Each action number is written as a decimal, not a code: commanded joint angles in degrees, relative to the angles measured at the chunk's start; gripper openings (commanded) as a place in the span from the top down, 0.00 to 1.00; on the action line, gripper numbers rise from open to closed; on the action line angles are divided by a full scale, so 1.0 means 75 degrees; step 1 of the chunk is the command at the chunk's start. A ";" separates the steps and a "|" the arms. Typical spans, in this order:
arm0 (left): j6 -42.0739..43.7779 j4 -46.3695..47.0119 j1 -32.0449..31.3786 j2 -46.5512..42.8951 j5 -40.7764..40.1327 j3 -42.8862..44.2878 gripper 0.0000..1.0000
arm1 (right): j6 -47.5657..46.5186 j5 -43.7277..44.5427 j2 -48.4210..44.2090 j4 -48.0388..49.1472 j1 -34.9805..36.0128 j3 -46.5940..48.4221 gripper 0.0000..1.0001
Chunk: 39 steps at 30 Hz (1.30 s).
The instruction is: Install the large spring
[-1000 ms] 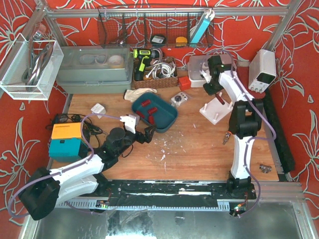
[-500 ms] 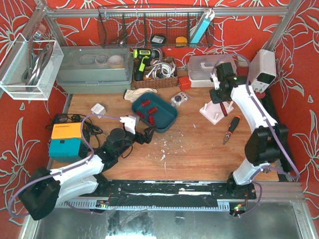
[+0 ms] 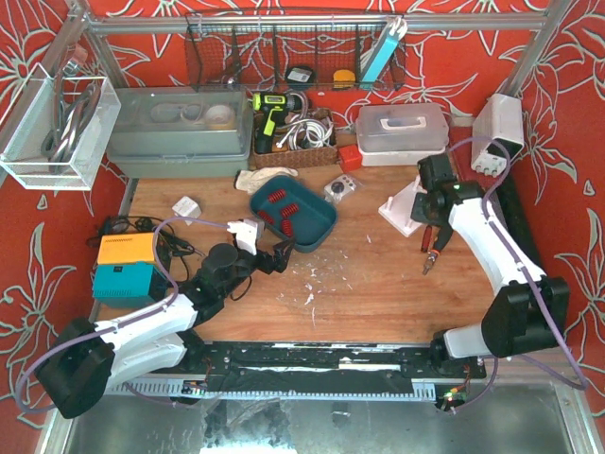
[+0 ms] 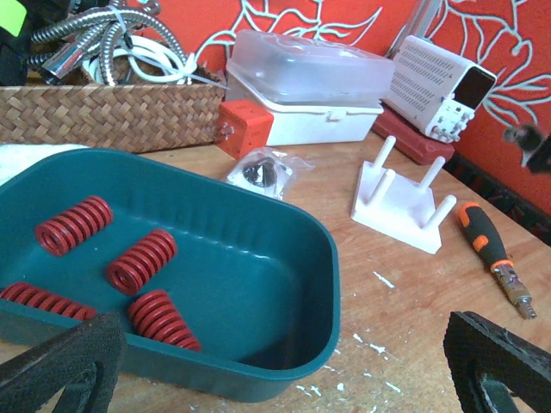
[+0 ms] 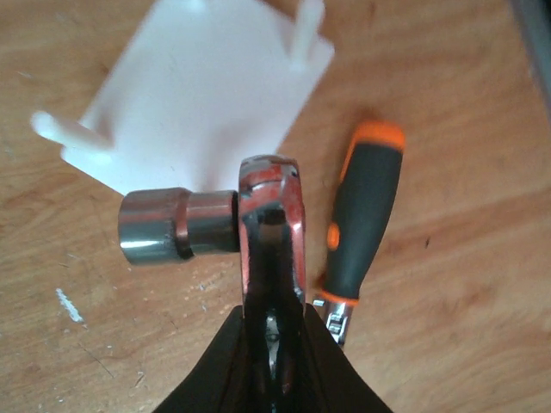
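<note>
Several red springs (image 4: 140, 261) of differing lengths lie in a teal tray (image 4: 323, 284); I cannot tell which is the large spring. My left gripper (image 4: 280, 370) is open at the tray's near rim, with nothing between its fingers (image 4: 60, 366). In the top view it is the left gripper (image 3: 274, 255) beside the tray (image 3: 326, 227). My right gripper (image 5: 271, 344) is shut on a chrome ratchet wrench (image 5: 269, 224) with a socket (image 5: 176, 225). It hovers over the near edge of the white peg fixture (image 5: 207, 95), which also shows in the top view (image 3: 405, 210).
An orange-handled screwdriver (image 5: 362, 215) lies on the wood just right of the wrench. A wicker basket (image 4: 103, 112), a red block (image 4: 245, 127), a clear lidded box (image 4: 310, 86) and a bagged part (image 4: 263, 172) stand behind the tray. A power supply (image 3: 496, 132) is at the back right.
The right arm has swung from the back by the clear box out to the right and nearer, carrying the wrench to the fixture's near side. The left arm has stayed put.
</note>
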 commanded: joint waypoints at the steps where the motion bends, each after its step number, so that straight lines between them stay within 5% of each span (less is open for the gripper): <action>1: 0.0035 0.0073 -0.0054 0.0018 -0.0060 -0.0017 0.00 | 0.1797 -0.0206 0.0002 0.0653 0.0012 -0.1158 1.00; 8: 0.0053 0.0059 -0.0054 0.0043 -0.0090 -0.0014 0.00 | 0.2642 -0.0494 0.0578 0.1383 0.0011 -0.2078 1.00; 24: 0.0041 0.0061 -0.0054 -0.0020 -0.0060 -0.0020 0.00 | 0.2926 -0.0298 0.1448 0.1559 0.0014 -0.2359 0.66; 34: 0.0008 0.0096 -0.0054 0.0105 -0.0067 -0.0009 0.00 | 0.1958 -0.0607 -0.0603 0.1055 0.0041 -0.2541 0.58; 37: 0.0024 0.0034 -0.0060 0.0177 -0.0077 0.0062 0.00 | 0.1422 -0.0957 -0.1586 0.0969 0.0051 -0.2764 0.46; 39: 0.0049 -0.0092 -0.0059 0.0178 -0.0137 0.0132 0.00 | 0.1052 -0.1237 -0.2299 0.1161 0.0058 -0.3076 0.29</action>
